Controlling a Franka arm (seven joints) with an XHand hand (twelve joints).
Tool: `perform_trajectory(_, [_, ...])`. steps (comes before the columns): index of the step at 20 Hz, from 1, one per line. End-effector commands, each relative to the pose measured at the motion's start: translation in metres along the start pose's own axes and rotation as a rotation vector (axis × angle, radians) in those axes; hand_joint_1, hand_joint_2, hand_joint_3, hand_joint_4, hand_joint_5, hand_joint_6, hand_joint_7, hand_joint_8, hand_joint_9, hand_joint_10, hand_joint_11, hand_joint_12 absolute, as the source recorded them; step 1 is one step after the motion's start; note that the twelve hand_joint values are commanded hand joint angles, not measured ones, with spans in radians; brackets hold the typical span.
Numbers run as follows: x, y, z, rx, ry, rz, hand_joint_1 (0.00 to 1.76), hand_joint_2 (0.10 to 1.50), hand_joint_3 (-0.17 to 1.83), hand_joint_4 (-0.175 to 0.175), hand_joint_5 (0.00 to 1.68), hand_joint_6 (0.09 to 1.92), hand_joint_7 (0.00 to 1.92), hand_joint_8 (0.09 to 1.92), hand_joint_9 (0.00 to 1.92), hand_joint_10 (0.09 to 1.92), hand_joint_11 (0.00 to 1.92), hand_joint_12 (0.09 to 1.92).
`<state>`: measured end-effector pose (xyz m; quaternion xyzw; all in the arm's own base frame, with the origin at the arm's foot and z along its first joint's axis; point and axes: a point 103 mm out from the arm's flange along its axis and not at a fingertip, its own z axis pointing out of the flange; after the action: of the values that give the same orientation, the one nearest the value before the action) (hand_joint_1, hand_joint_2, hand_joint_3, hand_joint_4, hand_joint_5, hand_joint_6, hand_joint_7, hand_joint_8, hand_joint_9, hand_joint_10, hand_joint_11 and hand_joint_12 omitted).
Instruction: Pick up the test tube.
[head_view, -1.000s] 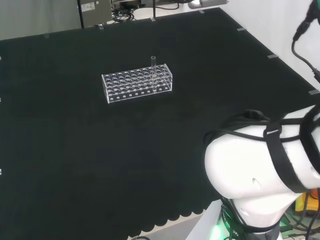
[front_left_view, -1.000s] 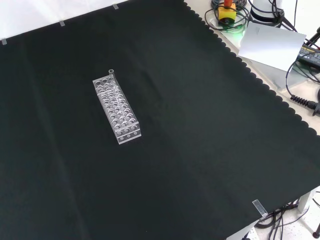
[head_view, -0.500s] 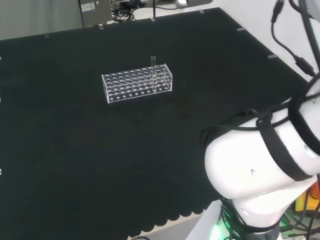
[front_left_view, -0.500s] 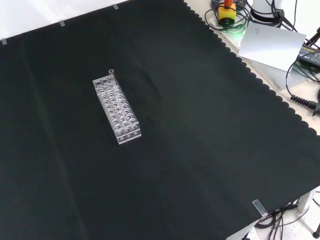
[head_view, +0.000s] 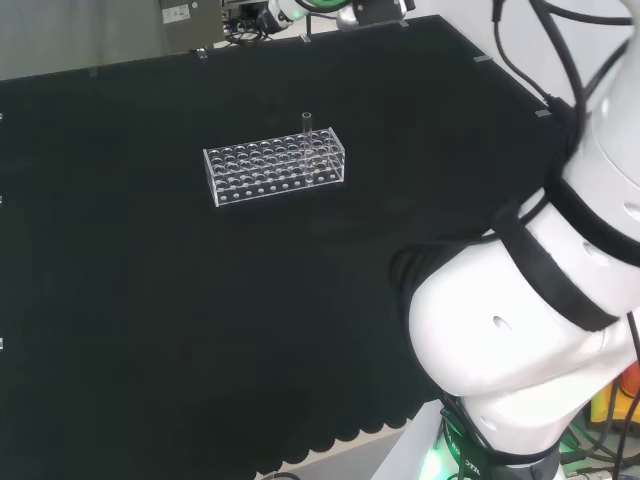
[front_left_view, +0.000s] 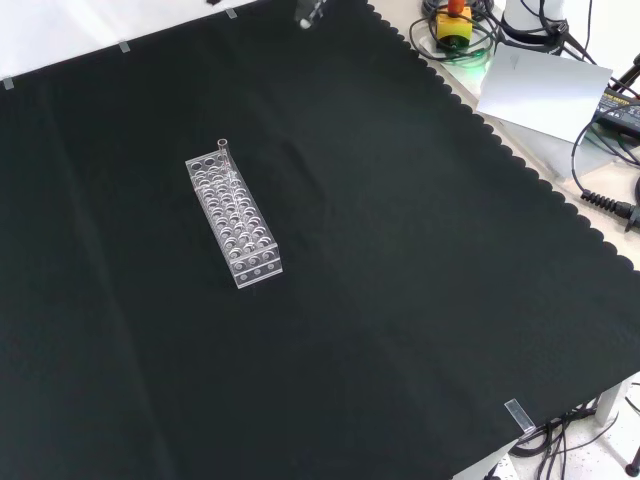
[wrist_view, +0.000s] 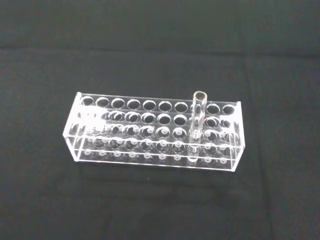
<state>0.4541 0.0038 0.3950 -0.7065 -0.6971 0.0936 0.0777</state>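
A clear test tube (head_view: 307, 122) stands upright in a clear plastic rack (head_view: 275, 170) with many holes, in the near row near the rack's right end in the head view. In the front view the tube (front_left_view: 222, 150) rises from the far end of the rack (front_left_view: 240, 228). The wrist view looks down from a distance on the tube (wrist_view: 197, 120) and the rack (wrist_view: 150, 134), with nothing touching them. A small blurred part of the hand (front_left_view: 308, 12) shows at the front view's top edge, well beyond the rack. How the hand is set cannot be made out.
Black cloth (front_left_view: 400, 300) covers the bench, with a scalloped edge at the front view's right. The arm's white links (head_view: 520, 330) stand at the head view's right. Cables, a yellow box with a red button (front_left_view: 452, 25) and a grey sheet (front_left_view: 540, 90) lie off the cloth.
The arm's links have swung upward and forward in the head view. A part of the hand has come into the front view's top edge. Rack and tube have not moved.
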Motion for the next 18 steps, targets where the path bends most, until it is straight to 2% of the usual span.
perform_trajectory(1, [-0.024,0.048,0.027,0.051,0.011,0.032,0.45,0.96,0.06,-0.028,0.1,0.09,0.0,0.68,0.0,0.7,0.0,1.4])
perform_trajectory(4, [-0.03,0.061,0.043,0.058,0.016,0.035,0.47,0.96,0.06,-0.04,0.14,0.09,0.05,0.76,0.0,0.82,0.0,1.46])
perform_trajectory(8, [-0.038,0.073,0.062,0.077,0.008,0.043,0.51,0.95,0.06,-0.064,0.22,0.09,0.27,0.89,0.1,0.93,0.0,1.54])
perform_trajectory(13, [-0.048,0.089,0.088,0.131,0.008,0.064,0.55,0.95,0.06,-0.082,0.3,0.09,0.42,0.93,0.23,0.93,0.0,1.6])
perform_trajectory(18, [-0.054,0.1,0.111,0.19,-0.018,0.069,0.57,0.95,0.06,-0.089,0.33,0.09,0.46,0.93,0.28,0.92,0.01,1.6])
